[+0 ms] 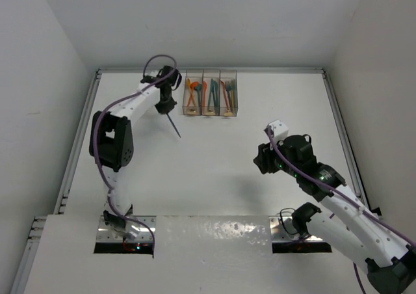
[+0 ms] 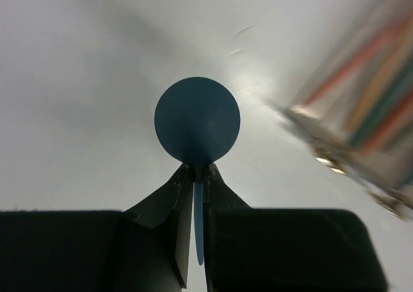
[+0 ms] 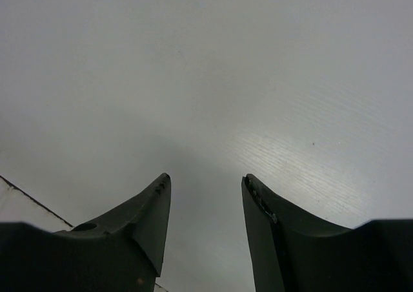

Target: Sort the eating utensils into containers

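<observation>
One blue spoon (image 2: 197, 119) was off the bench (image 1: 214, 170), its thin handle pinched between the jaws of the left gripper (image 2: 197, 170) and its round bowl sticking out beyond the tips. Seen from above, it slanted down toward 5 o'clock from that gripper. The containers (image 1: 210, 115) sat at 12 o'clock on the bench, just to the 3 o'clock side of the left gripper, and all three compartments already held orange and teal utensils (image 1: 209, 95). The right gripper (image 3: 205, 190) hung well apart at about 4 o'clock, jaws spread with nothing between them. Slippage looked the main risk: the hold was on a narrow flat handle, so the spoon could swivel or drop if the arm swung quickly. The long overhang might also catch a bin wall or divider and nudge the light bins, or leave the spoon lying across two compartments. Only the leftmost compartment held spoons, so a wrong-bin drop seemed possible. No brand, label or writing was legible anywhere.
</observation>
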Available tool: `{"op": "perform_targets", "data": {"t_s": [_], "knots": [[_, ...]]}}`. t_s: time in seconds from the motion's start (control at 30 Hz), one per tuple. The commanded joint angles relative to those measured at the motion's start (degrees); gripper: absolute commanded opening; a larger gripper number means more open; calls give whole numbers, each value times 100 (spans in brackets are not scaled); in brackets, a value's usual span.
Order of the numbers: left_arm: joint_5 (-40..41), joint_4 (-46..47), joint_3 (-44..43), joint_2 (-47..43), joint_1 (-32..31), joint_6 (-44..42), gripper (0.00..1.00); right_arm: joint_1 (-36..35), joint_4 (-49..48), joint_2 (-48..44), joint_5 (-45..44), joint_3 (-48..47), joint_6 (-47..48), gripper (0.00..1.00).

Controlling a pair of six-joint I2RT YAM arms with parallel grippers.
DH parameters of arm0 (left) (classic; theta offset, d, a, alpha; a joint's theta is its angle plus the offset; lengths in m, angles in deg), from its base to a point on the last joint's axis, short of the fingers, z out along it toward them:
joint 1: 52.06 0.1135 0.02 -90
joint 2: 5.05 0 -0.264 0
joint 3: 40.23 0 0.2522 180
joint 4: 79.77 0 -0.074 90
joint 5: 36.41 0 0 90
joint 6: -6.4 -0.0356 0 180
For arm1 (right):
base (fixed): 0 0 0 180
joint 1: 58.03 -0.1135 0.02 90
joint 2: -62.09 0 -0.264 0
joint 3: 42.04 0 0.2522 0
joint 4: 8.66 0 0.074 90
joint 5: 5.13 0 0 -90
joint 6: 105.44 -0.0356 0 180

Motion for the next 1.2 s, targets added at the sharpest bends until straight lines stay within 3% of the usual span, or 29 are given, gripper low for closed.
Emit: {"op": "perform_targets", "data": {"t_s": [0.0,0.23,0.37,0.53,0.83,1.03,1.17], "knots": [[-217,1266,-602,-645,-72,-1719,0,-40,30,94,-37,-287,-114,48],[-1788,1655,-2586,583,-19,-3476,0,-40,118,279,-107,-489,-368,47],[-2939,2417,-2870,989,130,-3795,0,-40,206,332,-212,-533,-509,47],[-3740,3175,-2879,1270,332,-4102,0,-40,242,367,-257,-525,-632,47],[-4172,3598,-3196,1938,482,-4323,0,-40,399,402,-300,-498,-870,47],[-4191,3659,-2792,2079,482,-4130,1,-40,496,429,-397,-560,-905,47],[-4024,3660,-2563,1992,482,-3971,21,-40,602,464,-406,-656,-826,48]]}}
